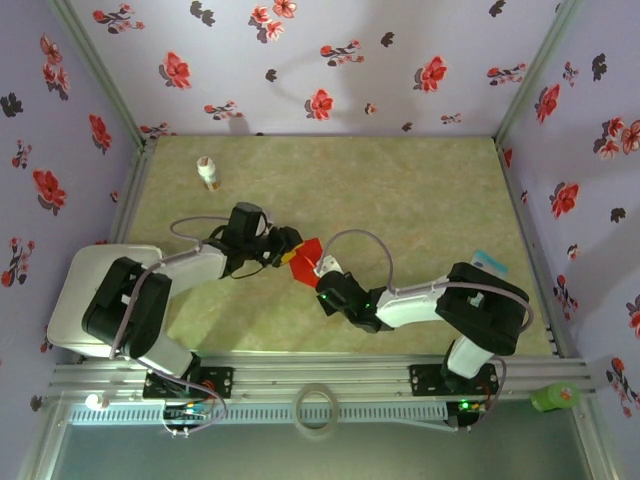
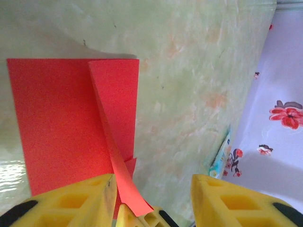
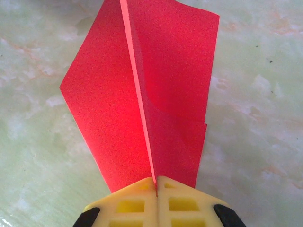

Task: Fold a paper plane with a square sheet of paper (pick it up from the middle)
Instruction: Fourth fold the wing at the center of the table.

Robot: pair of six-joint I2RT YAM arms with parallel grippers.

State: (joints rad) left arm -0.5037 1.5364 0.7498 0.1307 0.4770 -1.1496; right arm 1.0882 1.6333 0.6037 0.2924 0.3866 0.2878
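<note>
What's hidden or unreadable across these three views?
- Top external: fold shape of the red paper; tiny, its ends under the left gripper and right gripper.
- Left wrist: the paper's near edge; behind the yellow fingers, cut off by the bottom edge.
- Right wrist: the paper's gripped end; clamped between the shut pads.
- Top external: teal card; print too small, partly under the right arm.
</note>
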